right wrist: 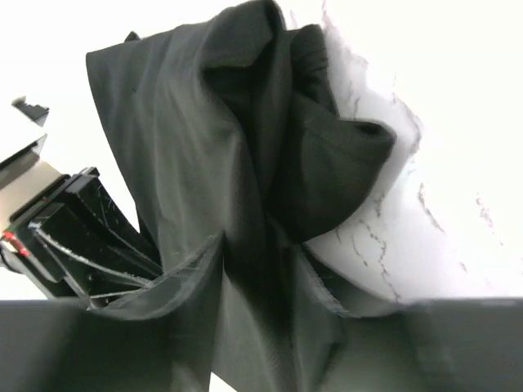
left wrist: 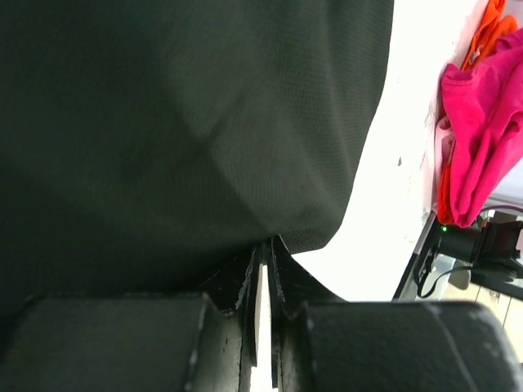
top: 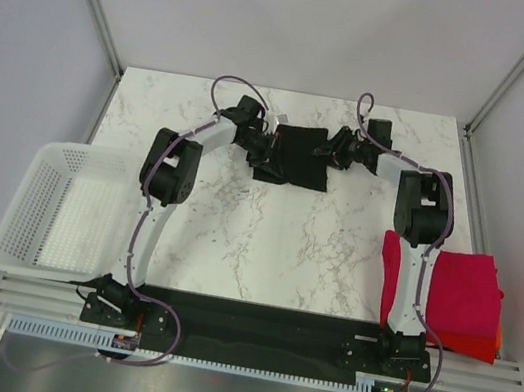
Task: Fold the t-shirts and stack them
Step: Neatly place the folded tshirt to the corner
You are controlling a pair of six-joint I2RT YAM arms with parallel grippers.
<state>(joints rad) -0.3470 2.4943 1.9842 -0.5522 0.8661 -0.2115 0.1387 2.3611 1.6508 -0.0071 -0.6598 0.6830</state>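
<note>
A black t-shirt [top: 299, 157] lies bunched at the far middle of the marble table [top: 267, 227]. My left gripper [top: 269, 145] is shut on its left edge; in the left wrist view the black cloth [left wrist: 180, 122] fills the frame above the closed gripper [left wrist: 265, 261]. My right gripper [top: 334, 152] is closing on its right edge; the right wrist view shows the cloth [right wrist: 245, 163] between the fingers of the gripper [right wrist: 261, 269]. A folded magenta-red shirt [top: 464, 288] lies on an orange-red one [top: 487, 346] at the near right.
A white mesh basket [top: 51, 210] stands at the left edge of the table. The magenta shirt [left wrist: 482, 122] and orange shirt [left wrist: 490, 28] also show at the right of the left wrist view. Metal frame posts rise at the far corners.
</note>
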